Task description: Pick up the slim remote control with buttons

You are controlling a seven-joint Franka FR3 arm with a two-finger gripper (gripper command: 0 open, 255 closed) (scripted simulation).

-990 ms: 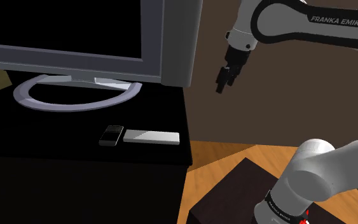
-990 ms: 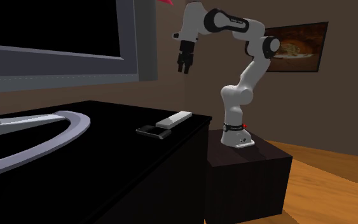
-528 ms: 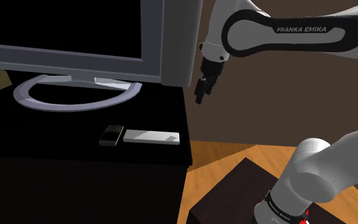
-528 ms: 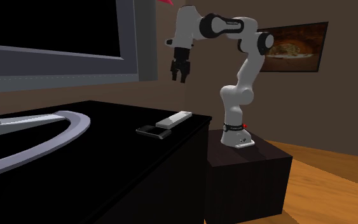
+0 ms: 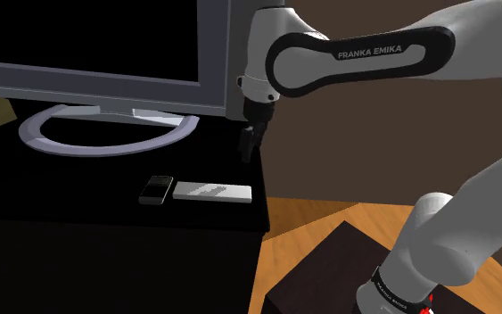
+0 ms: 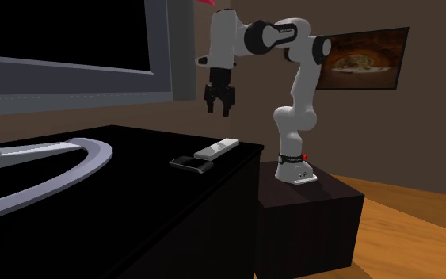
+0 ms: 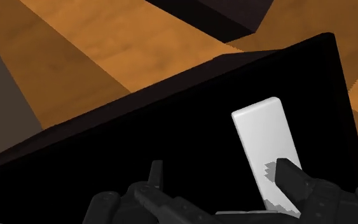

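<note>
We see the slim remote control (image 5: 212, 191) (image 6: 218, 147) (image 7: 263, 149), drawn pale grey, lying flat on the top of a black cabinet (image 5: 79, 210) (image 6: 134, 190) (image 7: 171, 127), close to the cabinet edge that faces the robot's stand (image 5: 316, 276). A small black handset (image 5: 156, 189) (image 6: 191, 163) lies just beside one end of it. The gripper (image 5: 246, 155) (image 6: 219, 112) (image 7: 220, 170) hangs in the air above the cabinet, over the remote and well clear of it, pointing down. Its two fingers stand apart with nothing between them. In the wrist view one fingertip overlaps the near end of the remote. Behind, a television (image 5: 106, 45) stands on a ring-shaped grey base (image 5: 106, 143). Wooden floor (image 5: 329, 218) shows past the cabinet, and a framed picture (image 6: 367, 59) hangs on the brown wall.
</note>
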